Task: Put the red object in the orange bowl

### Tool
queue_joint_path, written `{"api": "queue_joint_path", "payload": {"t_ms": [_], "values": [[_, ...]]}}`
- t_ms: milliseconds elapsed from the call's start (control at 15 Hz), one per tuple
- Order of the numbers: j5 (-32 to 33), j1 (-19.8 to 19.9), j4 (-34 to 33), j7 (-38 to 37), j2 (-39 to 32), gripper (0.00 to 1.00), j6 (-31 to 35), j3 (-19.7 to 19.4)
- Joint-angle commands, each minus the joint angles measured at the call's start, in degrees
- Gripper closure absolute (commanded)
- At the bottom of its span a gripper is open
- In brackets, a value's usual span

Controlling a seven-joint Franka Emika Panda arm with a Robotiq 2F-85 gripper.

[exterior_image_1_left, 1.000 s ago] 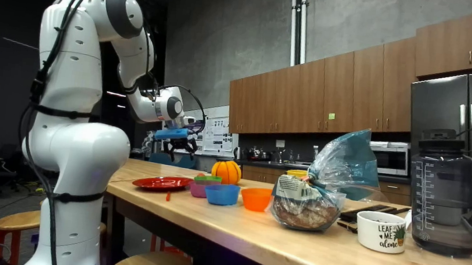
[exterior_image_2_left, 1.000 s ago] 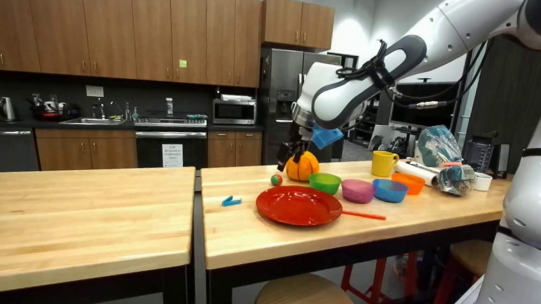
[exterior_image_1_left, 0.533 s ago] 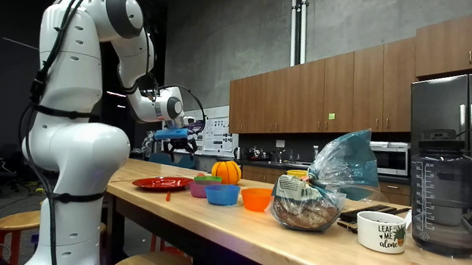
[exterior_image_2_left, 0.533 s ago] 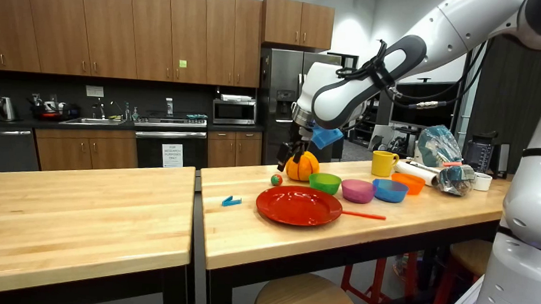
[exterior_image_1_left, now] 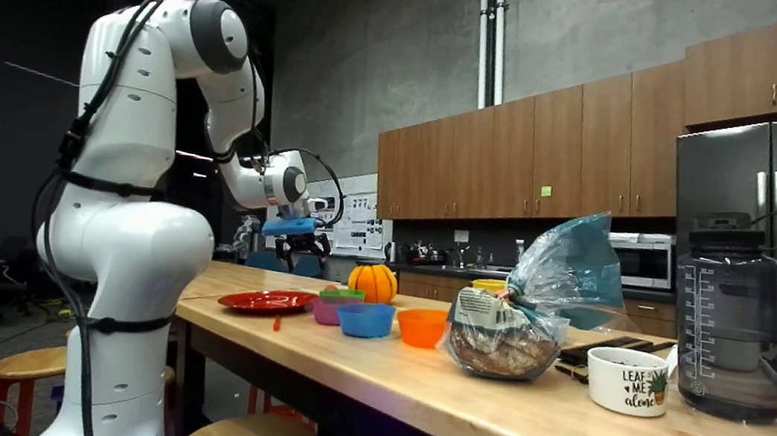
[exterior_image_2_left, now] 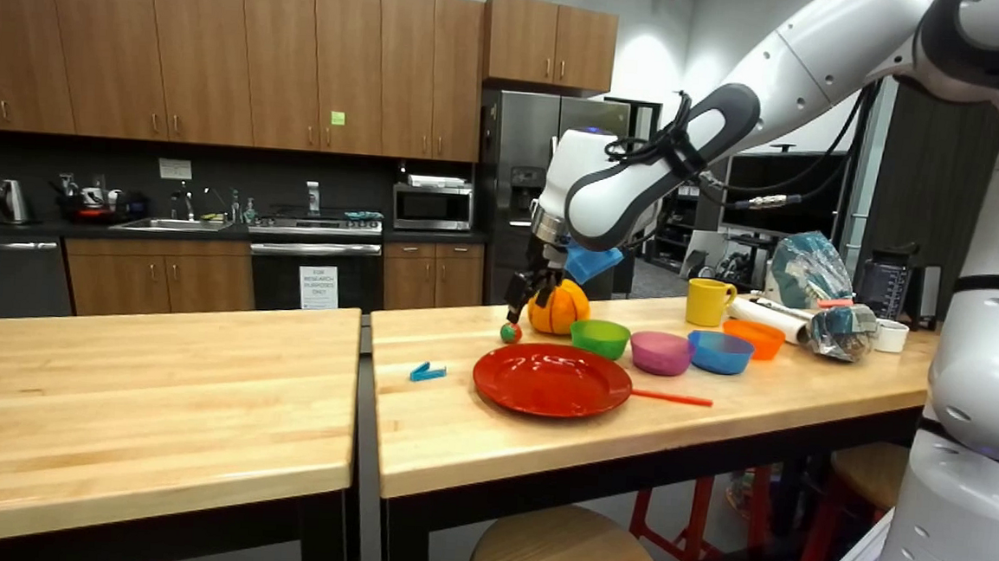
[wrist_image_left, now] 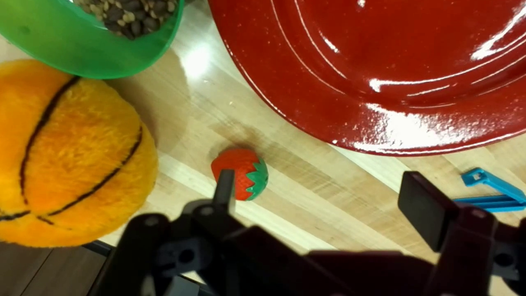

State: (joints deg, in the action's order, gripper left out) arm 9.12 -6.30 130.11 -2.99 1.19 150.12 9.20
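**Widely spread hand [wrist_image_left: 322, 197] near the strawberry-shaped object [wrist_image_left: 235, 160]**

The hand is released, its two fingers [wrist_image_left: 423, 209] standing wide apart. The strawberry-shaped object, red with a green leafy cap, lies on the wooden surface [exterior_image_2_left: 429, 437] between the round orange plush [wrist_image_left: 78, 156] and the red plate [wrist_image_left: 390, 70]. In the wrist view, one fingertip [wrist_image_left: 224, 189] overlaps part of the object; contact cannot be determined. The orange bowl [exterior_image_1_left: 420, 329] stands well apart from the object, at the end of a row with the green bowl [exterior_image_2_left: 600, 340], the pink bowl [exterior_image_2_left: 661, 355] and the blue bowl [exterior_image_2_left: 720, 356]. In an exterior view, a bagged loaf [exterior_image_1_left: 502, 349] stands just beside the orange bowl. The green bowl contains small brown and pale pieces. A blue clip [wrist_image_left: 493, 203] lies near the red plate.
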Motion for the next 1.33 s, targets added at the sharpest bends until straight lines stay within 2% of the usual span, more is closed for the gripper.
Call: {"api": "queue_joint_path", "payload": {"t_ms": [0,400,867,933,1000,1067,1267], "values": [[5.40,-0.23,-3.95,-4.06,-5.79,0.00,2.33,-0.97],[11.23,-1.69,-8.79,-8.81,-11.67,0.00,4.80,-4.17],[10.84,-2.81,-10.68,-9.37,-15.39,0.00,4.69,-6.49],[10.47,-2.89,-10.64,-9.25,-15.64,0.06,4.82,-6.57],[10.43,-3.07,-10.65,-9.42,-15.83,0.26,4.98,-6.71],[10.29,-3.15,-10.57,-9.38,-15.85,0.31,5.25,-6.80],[9.69,-3.22,-10.38,-9.58,-15.62,0.56,5.98,-6.96]]}}
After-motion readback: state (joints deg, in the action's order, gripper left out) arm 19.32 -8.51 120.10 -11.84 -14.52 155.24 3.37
